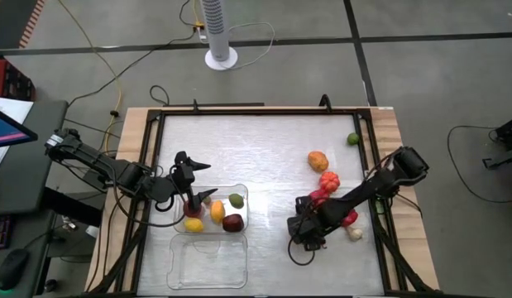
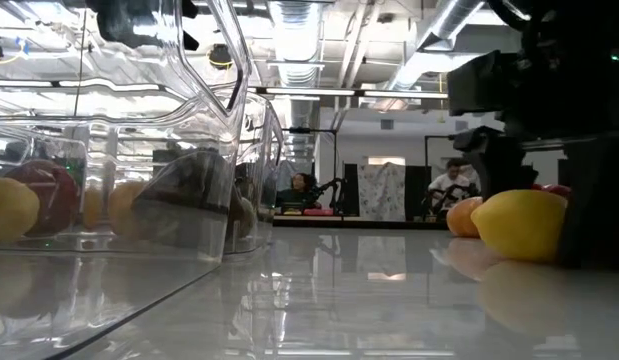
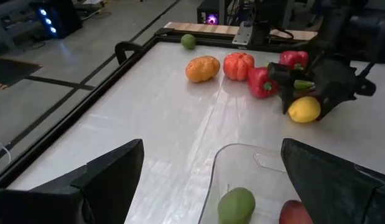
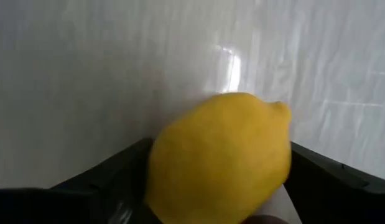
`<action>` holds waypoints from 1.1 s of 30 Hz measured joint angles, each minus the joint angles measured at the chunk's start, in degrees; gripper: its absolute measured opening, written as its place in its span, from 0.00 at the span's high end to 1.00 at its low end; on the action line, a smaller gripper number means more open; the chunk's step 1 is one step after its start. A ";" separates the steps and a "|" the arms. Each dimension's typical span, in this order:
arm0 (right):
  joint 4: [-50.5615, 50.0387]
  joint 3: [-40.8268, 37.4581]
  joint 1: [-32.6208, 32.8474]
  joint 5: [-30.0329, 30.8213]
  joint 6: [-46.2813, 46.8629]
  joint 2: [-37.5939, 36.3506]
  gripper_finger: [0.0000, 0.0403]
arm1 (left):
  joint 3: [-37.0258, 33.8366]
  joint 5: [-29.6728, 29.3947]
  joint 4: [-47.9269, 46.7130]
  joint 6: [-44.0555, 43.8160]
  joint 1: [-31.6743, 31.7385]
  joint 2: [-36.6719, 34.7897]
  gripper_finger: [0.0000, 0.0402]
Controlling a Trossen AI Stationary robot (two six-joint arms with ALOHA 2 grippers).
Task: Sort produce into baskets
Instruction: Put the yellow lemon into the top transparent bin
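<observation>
The right gripper [image 1: 309,240] is reaching low to the table, fingers starting to close on a lemon [image 4: 220,158]. The left gripper [image 1: 192,178] is hovering, fingers spread wide.

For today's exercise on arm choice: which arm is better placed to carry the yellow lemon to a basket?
The right. The right gripper is already closing around the lemon; the left gripper hovers open over the filled basket.

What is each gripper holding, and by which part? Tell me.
Right gripper is only starting to close on the yellow lemon, fingers on its opposite sides. Left gripper is open over the basket, holding nothing.
</observation>
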 joint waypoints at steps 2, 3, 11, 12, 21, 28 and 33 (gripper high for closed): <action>-0.45 0.16 -0.02 1.16 -0.47 0.71 0.16 | 0.00 0.00 -0.26 0.02 0.00 0.00 0.08; -0.47 0.24 -0.05 1.23 -1.03 1.03 0.19 | 0.00 0.00 -0.24 0.02 0.00 0.00 0.08; -0.70 2.93 -1.85 6.73 -8.35 -1.44 0.31 | 0.00 0.00 -0.26 0.02 0.00 0.00 0.08; 0.36 4.15 -2.54 8.41 -10.00 -2.51 0.31 | 0.00 0.01 -0.25 0.02 0.00 0.00 0.08; 31.79 7.64 -12.82 4.28 -26.27 -4.32 0.25 | 0.00 -0.02 -0.08 0.04 0.02 0.00 0.08; 41.86 11.37 -19.00 -10.24 -27.64 4.33 0.22 | 0.00 -0.34 -0.17 0.28 0.02 0.00 0.08; 28.36 19.90 -19.81 -12.43 -27.67 7.20 0.12 | 0.00 -0.39 -0.31 0.89 0.02 -0.02 0.08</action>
